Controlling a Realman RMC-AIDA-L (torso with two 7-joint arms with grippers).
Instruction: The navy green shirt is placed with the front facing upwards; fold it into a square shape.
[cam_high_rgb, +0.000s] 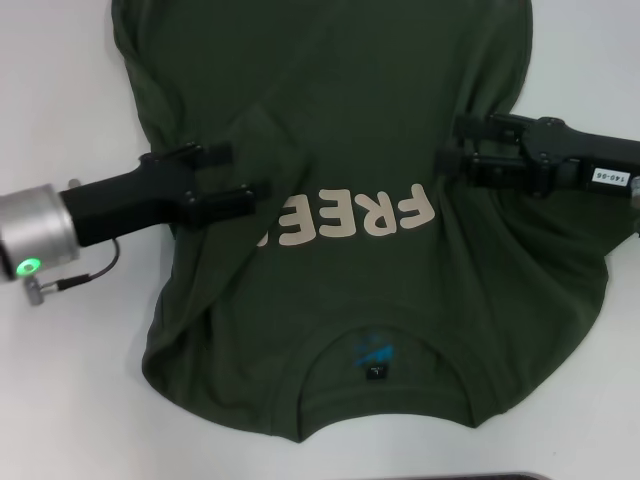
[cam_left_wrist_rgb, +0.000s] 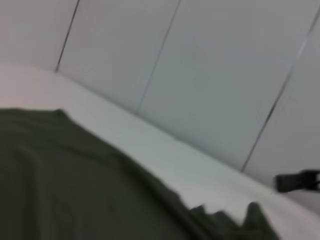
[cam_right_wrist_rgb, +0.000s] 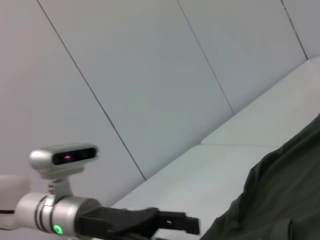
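The shirt (cam_high_rgb: 340, 200) lies spread across the white tabletop (cam_high_rgb: 70, 90), front side up, with its collar (cam_high_rgb: 375, 345) at the edge nearest the robot and the cream "FREE" lettering (cam_high_rgb: 350, 215) running across the middle of the chest. The left gripper (cam_high_rgb: 235, 180) reaches in over the shirt's left side, its two black fingers spread a little, and a fold of green cloth lies flat under them, covering the end of the lettering. The right gripper (cam_high_rgb: 447, 150) comes in from the other side, just beyond the letter F, its fingers also a little apart and held above the cloth. Creases show near the right gripper. In the right wrist view, the left gripper (cam_right_wrist_rgb: 192, 225) shows beside the shirt's edge (cam_right_wrist_rgb: 270, 200).
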